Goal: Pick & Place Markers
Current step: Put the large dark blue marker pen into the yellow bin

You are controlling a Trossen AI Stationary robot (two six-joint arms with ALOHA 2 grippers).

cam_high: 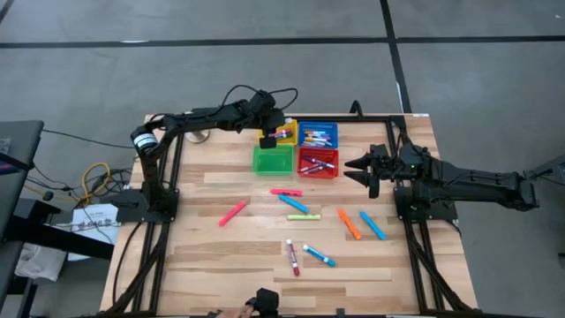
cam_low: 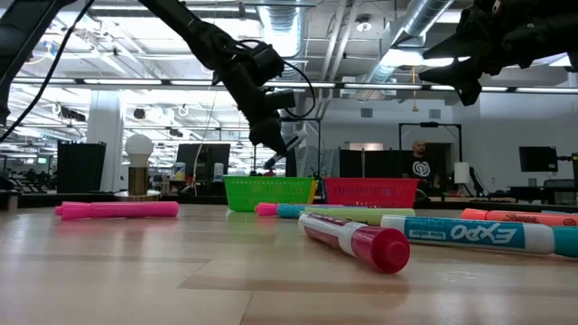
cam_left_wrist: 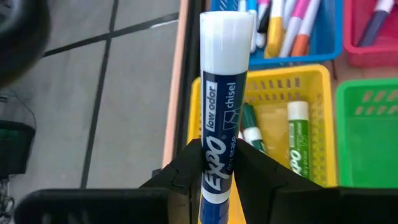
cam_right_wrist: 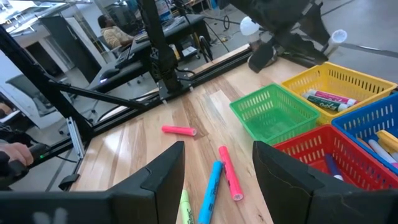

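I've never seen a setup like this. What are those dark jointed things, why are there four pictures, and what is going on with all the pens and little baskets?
Those are two robot arms at a wooden table, each ending in a two-finger gripper. One picture looks straight down on the table, one looks level across it, and two come from cameras on the arms' wrists.

Four small mesh baskets sit together: yellow basket, blue basket, green basket and red basket. The green one looks empty; the others hold markers. More loose markers lie scattered on the wood.

The left gripper is shut on a blue marker with a white cap, holding it above the yellow basket. The right gripper is open and holds nothing, waiting beside the baskets.
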